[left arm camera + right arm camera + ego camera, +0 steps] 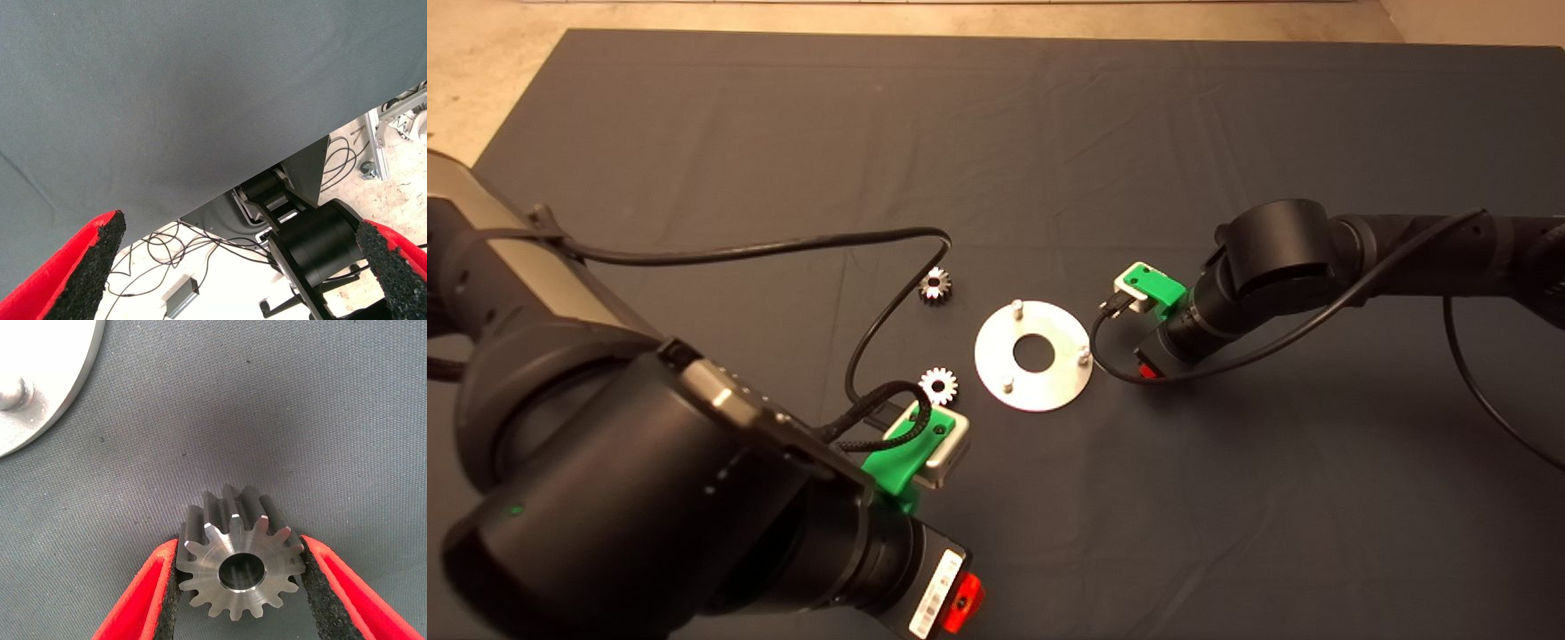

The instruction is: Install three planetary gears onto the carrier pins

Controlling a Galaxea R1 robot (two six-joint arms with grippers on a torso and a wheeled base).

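Right fingers (313, 587) pinch a gear (239, 568) above dark mat (267, 420); left fingers (87, 267) spread wide over floor cables (167, 247).

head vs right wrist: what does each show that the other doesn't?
Head only: two planetary gears lying loose on the mat, all three carrier pins bare, and the left gripper raised at the mat's near edge.

Right wrist only: the right gripper shut on a third gear, with both pads pressed against its teeth.

Both: the mat, the silver disc and the pin on its right-arm side.
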